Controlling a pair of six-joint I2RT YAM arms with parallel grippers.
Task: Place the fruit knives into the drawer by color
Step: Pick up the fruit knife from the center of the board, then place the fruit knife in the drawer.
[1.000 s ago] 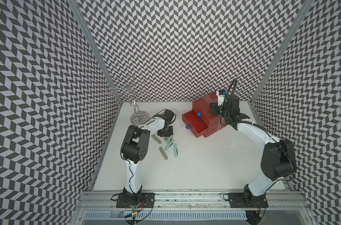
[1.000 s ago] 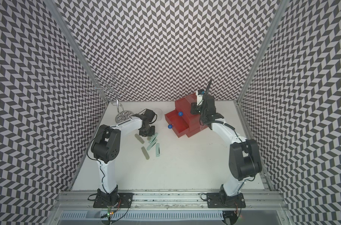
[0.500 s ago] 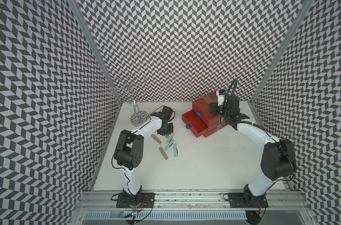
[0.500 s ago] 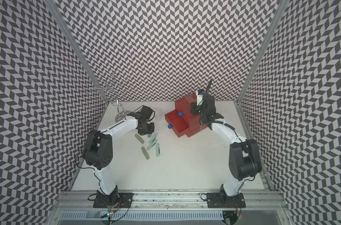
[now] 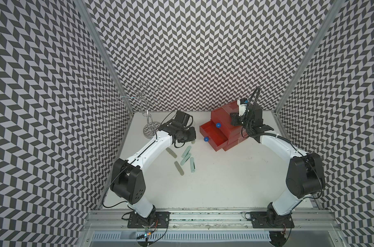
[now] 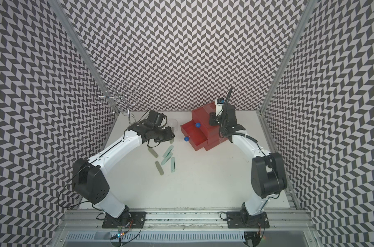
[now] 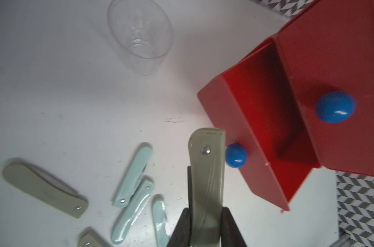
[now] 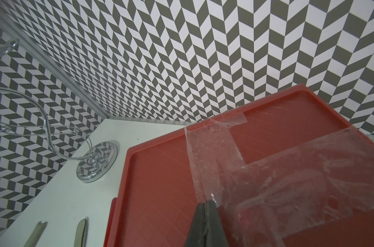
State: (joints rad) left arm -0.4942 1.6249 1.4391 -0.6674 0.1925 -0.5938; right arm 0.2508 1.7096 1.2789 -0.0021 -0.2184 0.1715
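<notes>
The red drawer box (image 5: 223, 115) sits at the back of the worktop (image 5: 224, 181) with one drawer (image 7: 265, 119) pulled well out, its inside showing bare red floor. The left tool (image 7: 205, 213) pinches a folded grey-olive knife (image 7: 207, 171), whose riveted end is just beside that drawer's blue knob (image 7: 236, 155). Two grey-olive knives (image 5: 171, 153) and three mint knives (image 5: 186, 151) lie loose on the worktop, with a clear cup (image 7: 140, 36) behind them. The right tool (image 8: 206, 213), pressed together, is at the box's taped top.

Grey-olive knife (image 7: 88, 239): cut off at the left wrist view's edge. Held knife (image 7: 207, 181): lower end hidden between the left gripper (image 7: 206, 211) fingers.
</notes>
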